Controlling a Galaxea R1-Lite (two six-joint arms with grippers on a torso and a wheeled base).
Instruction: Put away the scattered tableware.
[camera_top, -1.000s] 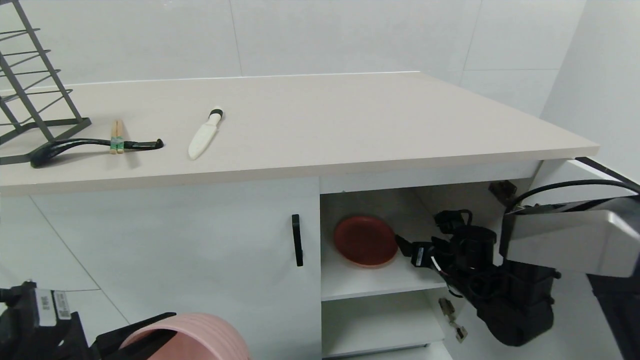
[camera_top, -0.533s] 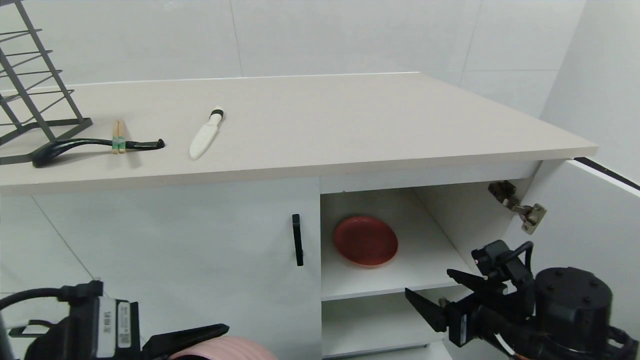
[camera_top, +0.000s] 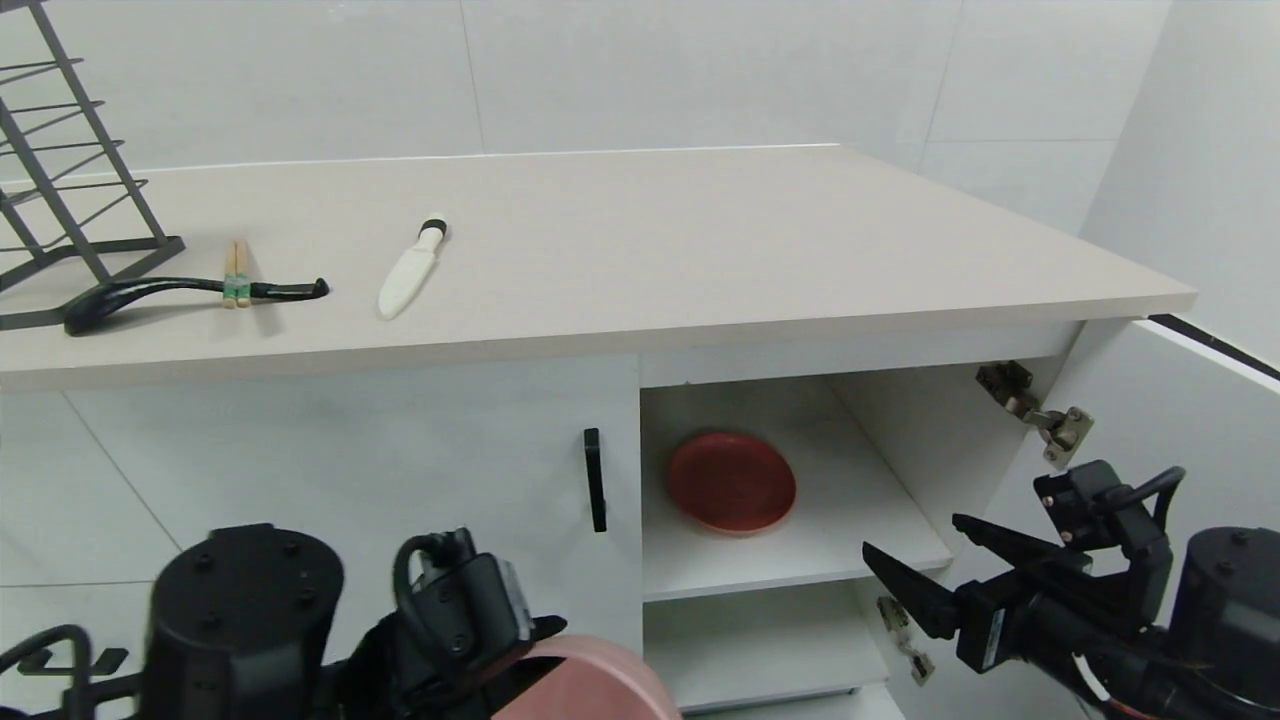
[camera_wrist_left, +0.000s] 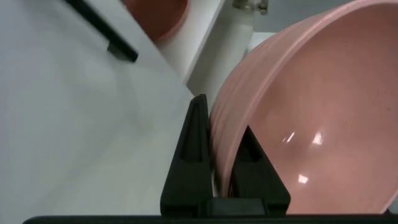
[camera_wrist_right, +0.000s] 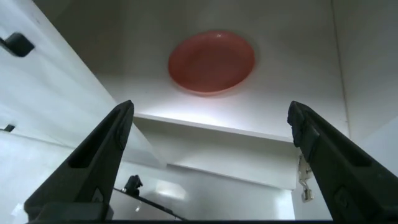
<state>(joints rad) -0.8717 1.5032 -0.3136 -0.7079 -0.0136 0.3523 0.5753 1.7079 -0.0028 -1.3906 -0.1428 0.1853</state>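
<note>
My left gripper (camera_top: 520, 650) is low in front of the closed cabinet door, shut on the rim of a pink bowl (camera_top: 585, 685); in the left wrist view its fingers (camera_wrist_left: 196, 155) pinch the wall of the pink bowl (camera_wrist_left: 317, 118). My right gripper (camera_top: 925, 575) hangs open in front of the open cabinet, empty. A red plate (camera_top: 731, 481) lies on the cabinet's upper shelf (camera_top: 850, 520); the right wrist view has the red plate (camera_wrist_right: 211, 61) between its fingers (camera_wrist_right: 102, 155), farther off. On the counter lie a white knife (camera_top: 409, 267), chopsticks (camera_top: 235, 272) and a black ladle (camera_top: 170, 293).
A grey dish rack (camera_top: 60, 170) stands at the counter's far left. The left cabinet door with a black handle (camera_top: 594, 479) is closed. The right cabinet door (camera_top: 1180, 400) stands swung open with hinges (camera_top: 1040, 415) showing. A lower shelf (camera_top: 760, 645) sits under the plate's shelf.
My right gripper drew back out of the cabinet, away from the red plate, and ended higher, to the right. My left arm with the pink bowl moved right along the cabinet front.
</note>
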